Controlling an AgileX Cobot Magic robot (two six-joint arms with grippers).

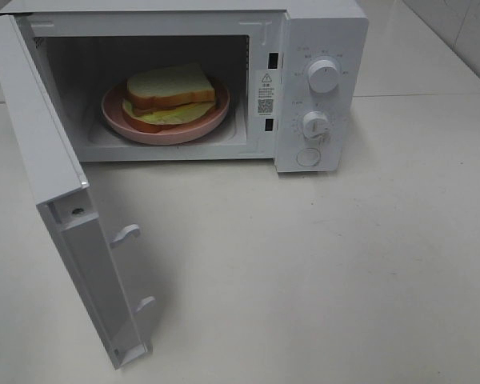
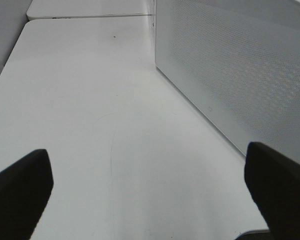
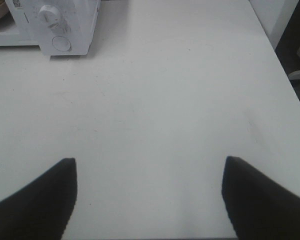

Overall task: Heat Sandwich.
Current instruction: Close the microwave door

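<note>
The microwave (image 1: 320, 32) is a boxy white appliance standing at the back of the counter (image 1: 320, 272), a pale, matte, faintly scuffed surface. Its door (image 1: 80, 256) is swung wide to the left, showing a smooth white inner frame with two small curved latch hooks (image 1: 126, 234) on its free edge.

Inside the cavity the sandwich (image 1: 172, 92) lies flat on a round pink plate (image 1: 172, 134) with a low raised rim. It has thick, soft-looking white slices with an orange-brown crust, and a wavy yellow-green layer and a reddish strip stick out at the front. The sandwich is smaller than the plate and sits toward its middle.

The control panel at the right carries two ribbed round white knobs (image 1: 324, 76), one above the other, and a flat round button (image 1: 308, 157) below them. A small sticker (image 1: 266, 92) is fixed on the frame beside the cavity.

The left pincer (image 2: 147, 165) is spread wide over bare counter, with nothing between its dark, blunt, matte fingers (image 2: 20, 195). Beside it stands an upright flat panel (image 2: 230, 65) of fine dotted mesh.

The right pincer (image 3: 149, 165) is also spread and holds nothing. It is over open counter, well apart from the microwave's knob corner.
</note>
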